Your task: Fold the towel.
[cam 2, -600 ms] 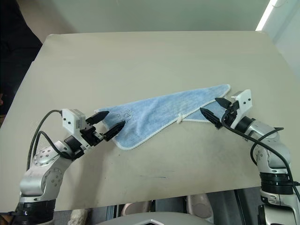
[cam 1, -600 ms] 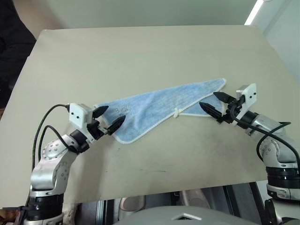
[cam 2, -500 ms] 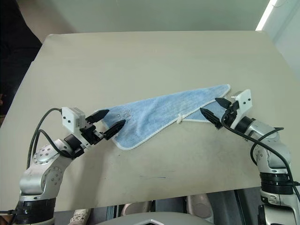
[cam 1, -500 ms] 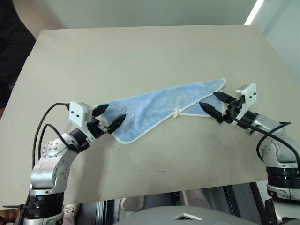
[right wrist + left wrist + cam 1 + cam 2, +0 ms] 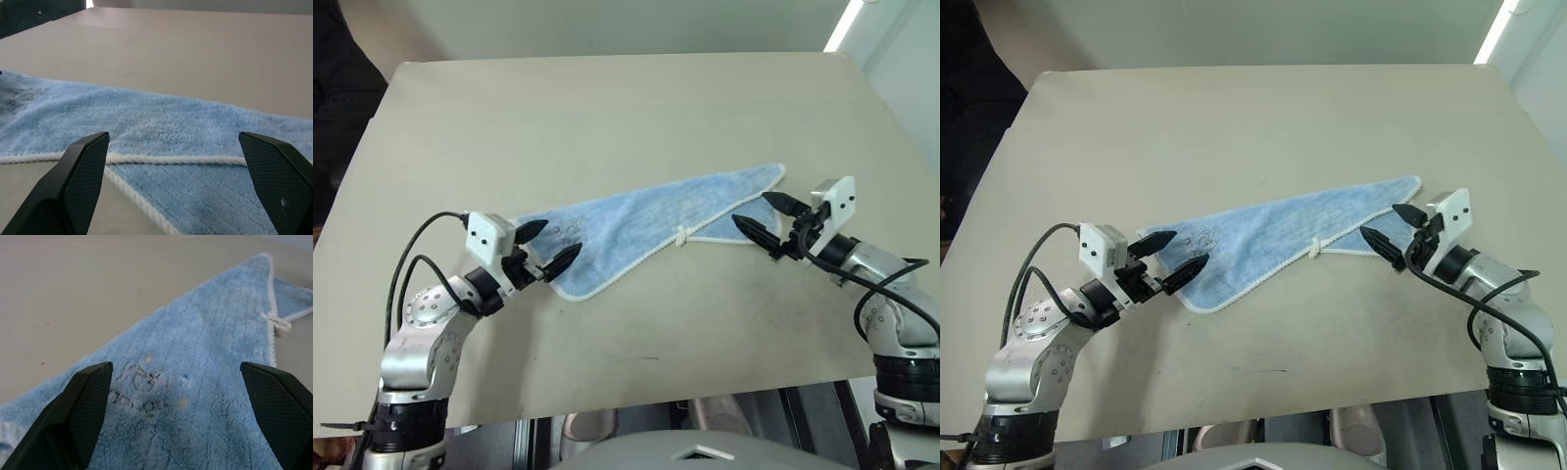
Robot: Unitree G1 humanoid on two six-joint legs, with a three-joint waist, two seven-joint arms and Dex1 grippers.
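Observation:
The towel [image 5: 651, 220], light blue with whitish edging, lies folded into a long triangle across the middle of the beige table [image 5: 607, 108]. A small white loop tag [image 5: 682, 236] sits on its near edge. A faint embroidered motif [image 5: 146, 387] shows near its left end. My left gripper [image 5: 548, 247] hovers open over the towel's left end, fingers [image 5: 80, 406] spread wide with nothing between them. Over the towel's right end my right gripper [image 5: 766, 217] is open too, above the layered white edging [image 5: 171, 159].
The table's near edge [image 5: 656, 392] runs just in front of both arms. Black cables [image 5: 406, 274] loop from each wrist. A dark shape [image 5: 337, 108] stands past the table's left side, and a bright light strip [image 5: 844, 24] shows at the far right.
Both grippers have shifted slightly to the right over the towel ends. The towel lies as before.

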